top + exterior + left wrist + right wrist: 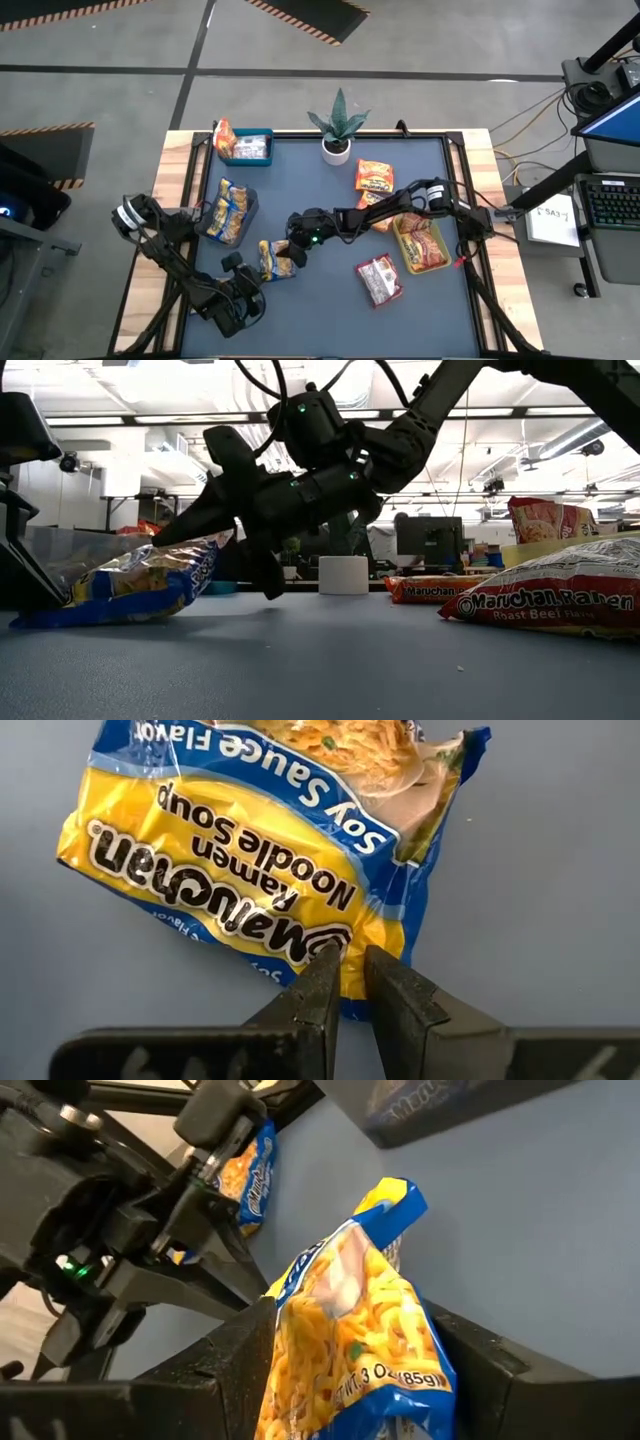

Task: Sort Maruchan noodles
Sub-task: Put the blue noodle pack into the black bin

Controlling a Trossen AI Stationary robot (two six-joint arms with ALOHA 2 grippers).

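One yellow-and-blue Maruchan noodles packet [273, 261] lies between my two grippers near the table's middle. My left gripper [350, 958] comes from the near-left and is shut on the packet's [250, 850] logo end. My right gripper [350, 1320] reaches in from the right, with the packet's [350, 1330] noodle-picture end between its fingers. In the low view the packet [130, 580] slants, its left end on the table and its right end raised inside my right gripper [220, 560]. My left gripper pinches the packet's blue edge [345, 990] beside the Maruchan logo between both fingertips, coming in low from the near-left. That end stays down near the table. My right gripper holds the net-weight end [385, 1380] across its width, one finger [235, 1360] on each side. It reaches in slanting from the right. This end [205, 545] is raised off the table and the crinkly film bulges between the fingers.
A bin of yellow-and-blue packets [228, 211] sits left of the grippers. A blue bin [250, 148] stands at the far left with an orange packet [225, 134]. The potted plant [338, 128] is at the far edge. The yellow-green bin [421, 246], an orange packet [374, 177] and a red-and-white packet [378, 281] are on the right.
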